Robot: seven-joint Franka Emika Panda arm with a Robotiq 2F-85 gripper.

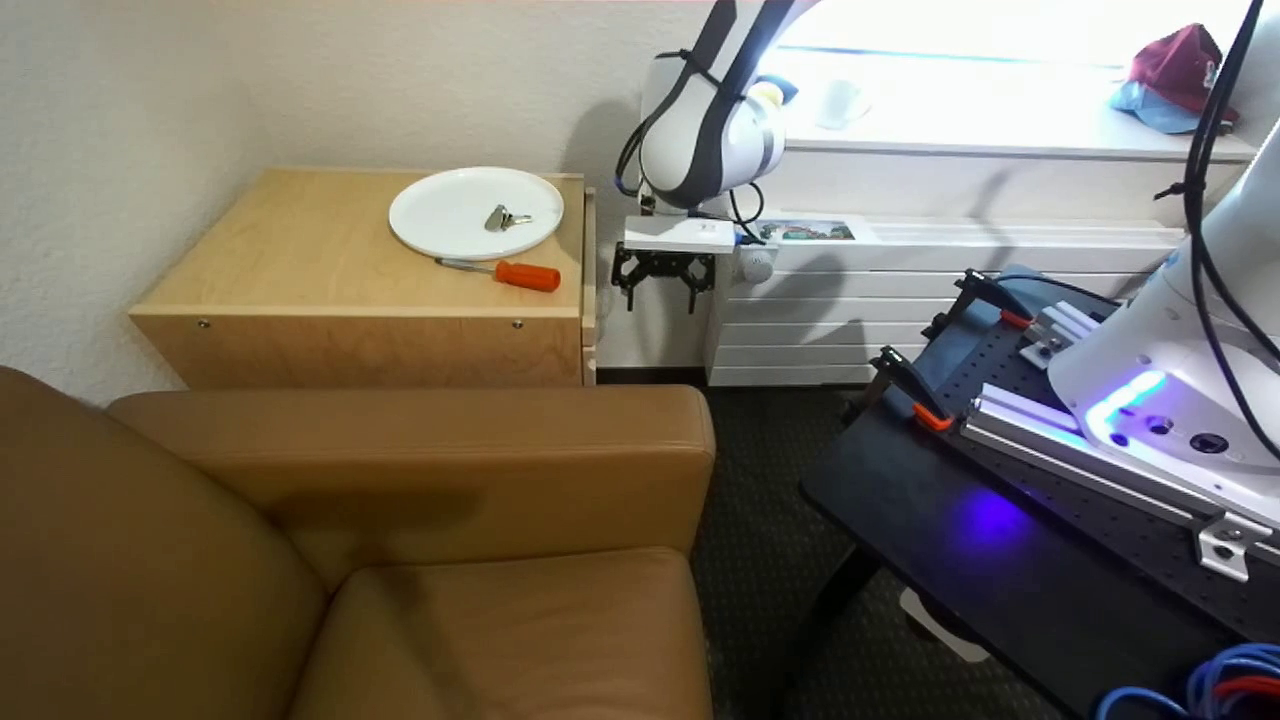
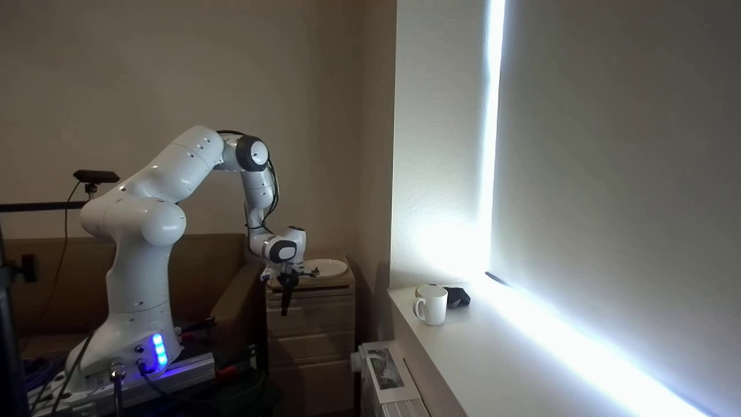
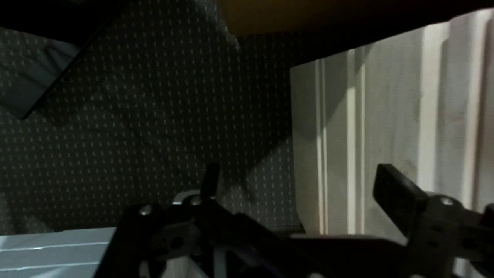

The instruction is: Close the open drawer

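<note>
The light-tan wooden side table [image 1: 330,240] stands at the left in an exterior view. The drawer [image 1: 590,265] shows there only as a narrow strip jutting slightly past the tabletop's right edge. How far it is open is hard to tell. In the wrist view, stacked wooden fronts [image 3: 397,116] with pale edges run down the right side; which one is the drawer is unclear. My gripper [image 1: 661,300] is open and empty, fingers pointing down, a short way in front of the drawer side. It shows in the wrist view [image 3: 298,173] and edge-on in an exterior view [image 2: 285,310].
A white plate [image 1: 475,225] with keys [image 1: 507,218] and an orange-handled screwdriver [image 1: 525,276] lie on the side table. A brown sofa [image 1: 450,440] stands against it. A white radiator [image 1: 830,300] is beside the gripper. A mug [image 2: 432,306] stands on the windowsill.
</note>
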